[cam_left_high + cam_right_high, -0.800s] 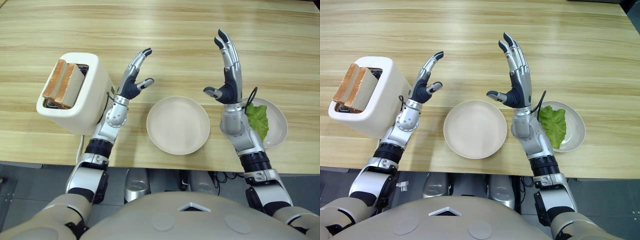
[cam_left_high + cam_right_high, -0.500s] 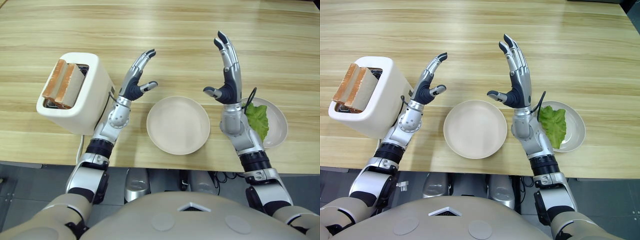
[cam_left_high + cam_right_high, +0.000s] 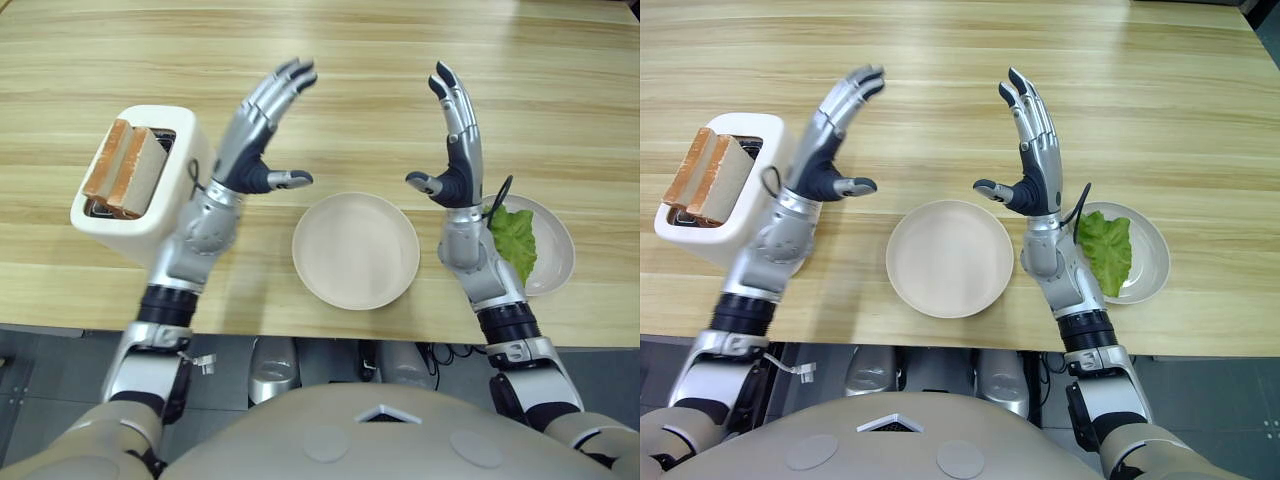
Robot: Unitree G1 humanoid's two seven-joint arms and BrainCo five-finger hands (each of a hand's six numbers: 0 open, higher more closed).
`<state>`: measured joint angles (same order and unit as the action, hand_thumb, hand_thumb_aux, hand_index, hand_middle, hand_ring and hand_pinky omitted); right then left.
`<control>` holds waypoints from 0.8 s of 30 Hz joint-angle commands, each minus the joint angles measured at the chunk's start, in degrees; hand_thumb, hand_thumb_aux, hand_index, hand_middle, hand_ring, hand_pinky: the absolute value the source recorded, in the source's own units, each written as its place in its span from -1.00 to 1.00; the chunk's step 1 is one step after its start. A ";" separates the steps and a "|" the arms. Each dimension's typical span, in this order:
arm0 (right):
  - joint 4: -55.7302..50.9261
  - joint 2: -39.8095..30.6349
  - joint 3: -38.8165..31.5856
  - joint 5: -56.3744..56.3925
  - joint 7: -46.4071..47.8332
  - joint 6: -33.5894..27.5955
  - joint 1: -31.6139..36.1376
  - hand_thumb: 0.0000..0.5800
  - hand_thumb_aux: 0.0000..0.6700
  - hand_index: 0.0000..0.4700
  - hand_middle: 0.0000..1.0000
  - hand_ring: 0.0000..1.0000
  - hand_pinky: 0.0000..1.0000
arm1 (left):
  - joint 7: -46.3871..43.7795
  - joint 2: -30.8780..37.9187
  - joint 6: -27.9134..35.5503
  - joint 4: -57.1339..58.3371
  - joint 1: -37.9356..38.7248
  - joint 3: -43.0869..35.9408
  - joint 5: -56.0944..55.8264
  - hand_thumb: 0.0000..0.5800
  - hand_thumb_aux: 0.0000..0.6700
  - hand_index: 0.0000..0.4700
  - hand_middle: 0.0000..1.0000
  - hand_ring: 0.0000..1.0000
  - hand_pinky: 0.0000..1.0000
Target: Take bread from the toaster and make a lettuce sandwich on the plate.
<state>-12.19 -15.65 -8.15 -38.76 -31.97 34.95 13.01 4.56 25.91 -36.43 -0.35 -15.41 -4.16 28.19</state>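
Bread (image 3: 124, 168): two slices upright in toaster (image 3: 120, 228), long axis roughly 12–6. It's at 9 o'clock from left hand (image 3: 250, 150) and near it, so the left arm should take it. Left hand fingers are spread, holding nothing. Right hand (image 3: 456, 165) likewise spread and empty, lettuce (image 3: 514, 240) at its 4 o'clock. Plate (image 3: 355, 250) sits between the hands.

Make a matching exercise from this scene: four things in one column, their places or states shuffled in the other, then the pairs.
1 bread slices
2 lettuce
3 middle plate
4 left hand

A nothing on it
B open, fingers spread
C upright in the toaster
D on the right plate

Pairs: 1-C, 2-D, 3-A, 4-B
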 commanded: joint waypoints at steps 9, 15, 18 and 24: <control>2.14 0.06 0.90 -0.94 -1.33 -2.57 -0.80 -1.00 -1.00 -1.00 -1.00 -1.00 -1.00 | -18.42 27.11 15.43 2.70 8.92 22.59 -7.59 -1.00 -1.00 -1.00 -1.00 -1.00 -1.00; 1.08 -1.04 1.27 -1.08 -2.33 -2.45 -1.25 -1.00 -1.00 -1.00 -1.00 -1.00 -1.00 | -21.60 30.94 16.89 9.15 13.54 25.06 -10.36 -1.00 -1.00 -1.00 -1.00 -1.00 -1.00; 0.88 -1.64 1.28 -1.77 -2.88 -2.71 -1.31 -1.00 -1.00 -1.00 -1.00 -1.00 -1.00 | -21.40 30.89 16.69 11.80 13.01 23.99 -10.03 -1.00 -1.00 -1.00 -1.00 -1.00 -1.00; 0.10 -2.81 1.57 -1.88 -4.04 -2.83 -1.31 -1.00 -1.00 -1.00 -1.00 -1.00 -1.00 | -17.01 28.65 14.09 21.86 11.39 18.04 -6.33 -1.00 -1.00 -1.00 -1.00 -1.00 -1.00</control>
<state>-10.85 -18.27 -7.26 -40.59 -35.56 32.44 11.99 -13.65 55.15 -21.47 17.93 -3.84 15.60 20.77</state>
